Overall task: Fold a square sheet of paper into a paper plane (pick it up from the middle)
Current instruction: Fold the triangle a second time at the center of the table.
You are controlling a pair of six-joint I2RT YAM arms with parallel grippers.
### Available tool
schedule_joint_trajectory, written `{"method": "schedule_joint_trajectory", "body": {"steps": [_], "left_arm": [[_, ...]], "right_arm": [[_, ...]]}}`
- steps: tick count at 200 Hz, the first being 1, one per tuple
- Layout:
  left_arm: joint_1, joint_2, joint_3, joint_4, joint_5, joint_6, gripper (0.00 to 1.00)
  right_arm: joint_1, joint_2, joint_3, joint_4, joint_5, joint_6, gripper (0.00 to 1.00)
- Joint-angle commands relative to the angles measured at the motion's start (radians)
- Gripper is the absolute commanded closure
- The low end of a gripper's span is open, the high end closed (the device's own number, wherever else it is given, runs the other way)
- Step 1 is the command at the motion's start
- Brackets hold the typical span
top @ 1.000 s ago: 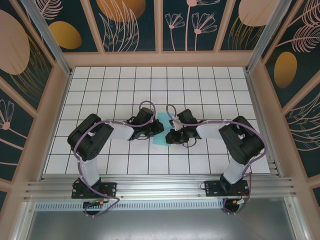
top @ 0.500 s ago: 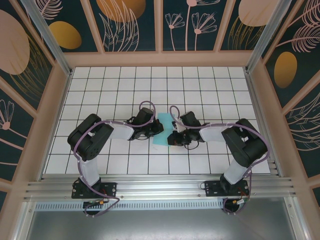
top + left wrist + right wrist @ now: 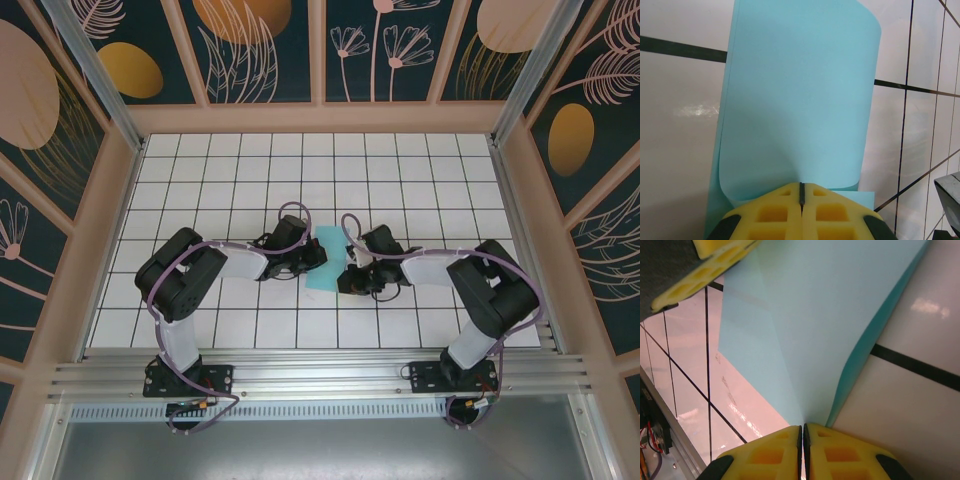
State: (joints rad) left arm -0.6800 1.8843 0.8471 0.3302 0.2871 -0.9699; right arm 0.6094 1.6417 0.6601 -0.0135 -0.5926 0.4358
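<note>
The square sheet of paper is light teal and lies doubled over between my two grippers at the middle of the table. In the left wrist view the paper curls over in a soft roll. My left gripper is shut on its near edge, yellow pads pressed together. In the right wrist view the paper rises off the tiles as a creased flap, and my right gripper is slightly open at its corner. From above, the left gripper holds the sheet's left side and the right gripper is at its right near side.
The white grid-tiled table is enclosed on three sides by tall dark panels in tan frames. The left gripper's yellow pad shows in the top left of the right wrist view, close to the paper. An aluminium rail runs along the near edge.
My right gripper has shifted slightly right and nearer. The left gripper's jaws have finished closing on the sheet; the left arm has stayed put.
</note>
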Motion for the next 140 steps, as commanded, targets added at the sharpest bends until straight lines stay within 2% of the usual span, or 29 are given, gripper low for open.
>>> {"method": "schedule_joint_trajectory", "body": {"steps": [1,54,103,140], "left_arm": [[0.007,0.041,-0.036,-0.127,-0.057,0.03,0.94],[0.007,0.038,-0.029,-0.121,-0.045,0.038,0.93],[0.007,0.034,-0.019,-0.124,-0.039,0.039,0.93],[0.007,0.027,-0.018,-0.128,-0.04,0.043,0.92]], "right_arm": [[0.005,-0.019,-0.026,-0.144,0.024,0.001,0.86],[0.009,-0.119,0.039,-0.085,-0.005,0.052,0.85],[0.01,-0.009,0.114,-0.04,0.004,0.084,0.85],[0.01,0.038,0.087,-0.033,0.007,0.08,0.85]]}}
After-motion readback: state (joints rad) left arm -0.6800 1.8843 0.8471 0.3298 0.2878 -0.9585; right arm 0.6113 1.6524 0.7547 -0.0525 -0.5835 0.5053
